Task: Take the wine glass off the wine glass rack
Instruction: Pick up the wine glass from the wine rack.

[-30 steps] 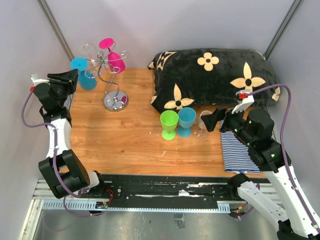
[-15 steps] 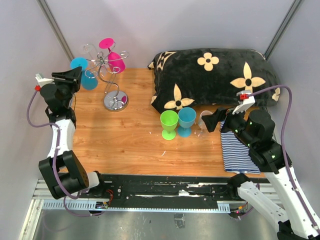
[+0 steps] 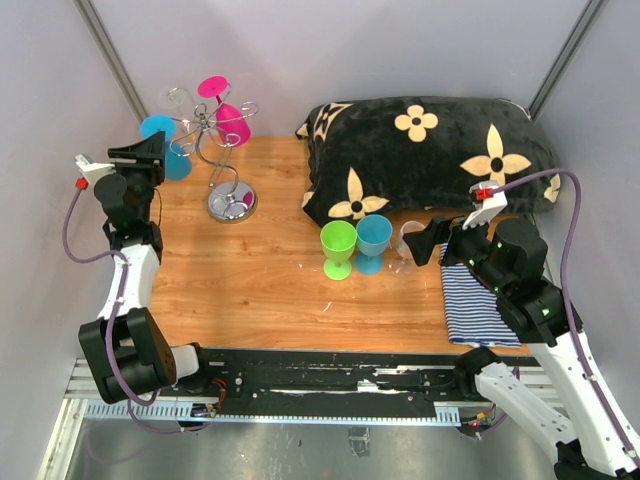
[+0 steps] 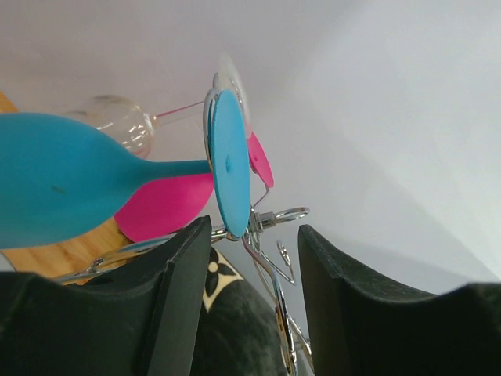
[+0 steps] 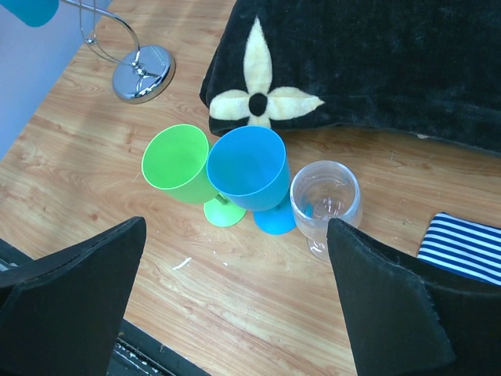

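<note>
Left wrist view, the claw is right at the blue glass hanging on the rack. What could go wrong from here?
1. The open left claw straddles the foot of the blue glass and a wire of the wine glass rack. Closing may pinch the wire too, so pulling could tip the rack.
2. The pink glass and clear glass hang right beside it. Sliding the blue one off may jostle or unhook them.

Bright, even light with soft shadows; the wine glass rack (image 3: 232, 203) glints at its base (wrist-view fingers (image 4: 180, 305) look soft).
</note>
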Tool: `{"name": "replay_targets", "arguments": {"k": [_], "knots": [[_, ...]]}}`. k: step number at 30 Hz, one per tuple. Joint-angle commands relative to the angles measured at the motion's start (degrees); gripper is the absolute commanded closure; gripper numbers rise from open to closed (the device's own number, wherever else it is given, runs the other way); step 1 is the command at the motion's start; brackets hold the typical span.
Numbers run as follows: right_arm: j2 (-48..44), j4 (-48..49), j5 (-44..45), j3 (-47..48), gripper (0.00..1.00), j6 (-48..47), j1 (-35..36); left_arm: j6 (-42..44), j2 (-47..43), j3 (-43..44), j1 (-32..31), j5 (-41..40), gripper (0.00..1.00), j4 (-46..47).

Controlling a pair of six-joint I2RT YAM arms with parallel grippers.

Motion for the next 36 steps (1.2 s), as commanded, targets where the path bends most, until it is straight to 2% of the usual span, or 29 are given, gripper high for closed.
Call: {"name": "replay_targets", "arguments": {"k": [1, 8, 18, 21, 32, 35, 36], "knots": [[-0.93, -0.01, 1.06, 1.39, 0.01, -0.03, -1.04, 1.10, -2.41, -1.36, -0.24, -3.26, 0.47, 3.60], [-1.14, -0.11, 1.62, 1.13, 0.01, -0.37, -1.04, 0.65, -1.73, -1.84, -0.27, -2.80, 0.51, 5.55], [-0.15, -0.02, 1.35, 1.56, 0.01, -0.37, -1.04, 0.26, -2.40, -1.71, -0.26, -3.89, 0.72, 3.00], [0.00, 0.09, 1.34, 1.63, 0.01, -0.40, -1.04, -0.01, -3.04, -1.64, -0.26, -4.76, 0.82, 1.92], [0.66, 0.90, 0.91, 1.44, 0.01, -0.41, -1.04, -3.78, -4.73, -0.62, -0.26, -7.35, 0.93, 1.22], [0.93, 1.18, 0.50, 1.40, 0.01, -0.38, -1.04, -3.81, -4.98, -0.49, -0.26, -7.38, 0.93, 0.08], [1.04, 1.21, 0.40, 1.39, 0.01, -0.41, -1.01, -3.55, -5.30, -0.64, -0.26, -7.48, 0.89, -0.69]]}}
